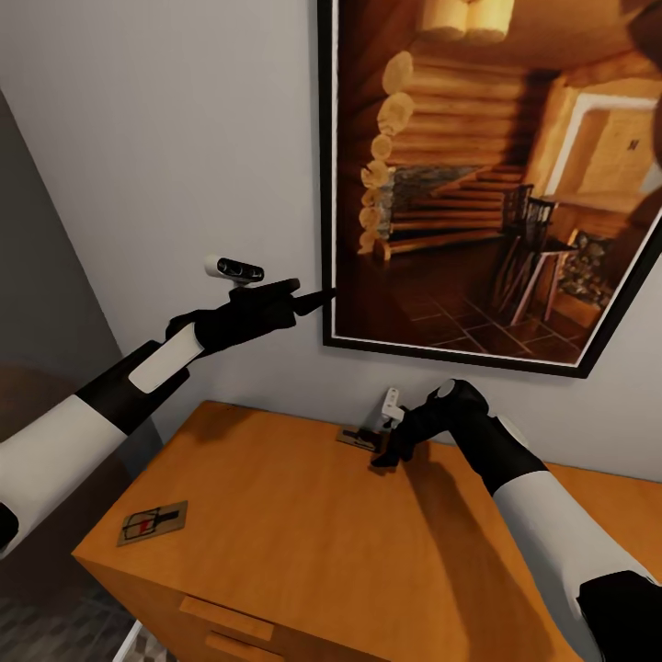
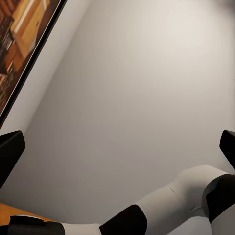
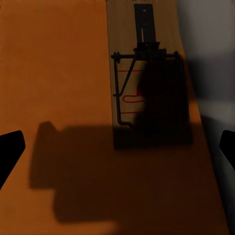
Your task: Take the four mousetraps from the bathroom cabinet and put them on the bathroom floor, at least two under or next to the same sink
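Two mousetraps lie on top of the orange-brown cabinet [image 1: 276, 515]. One mousetrap [image 1: 152, 524] sits near the front left corner. The other mousetrap [image 1: 357, 439] lies at the back by the wall. My right gripper [image 1: 386, 455] hangs just above and beside it, open, casting a shadow over the mousetrap [image 3: 147, 83] in the right wrist view, where the right gripper [image 3: 117, 147] holds nothing. My left gripper [image 1: 308, 296] is raised in the air by the picture frame, open and empty, facing the wall in the left wrist view [image 2: 117, 147]. The sink is out of view.
A large framed picture [image 1: 478, 175] of a log cabin hangs on the white wall right behind the cabinet. Wooden bar handles [image 1: 225, 618] show on the drawer fronts. A dim patch of floor [image 1: 55, 630] lies beyond the cabinet's left end.
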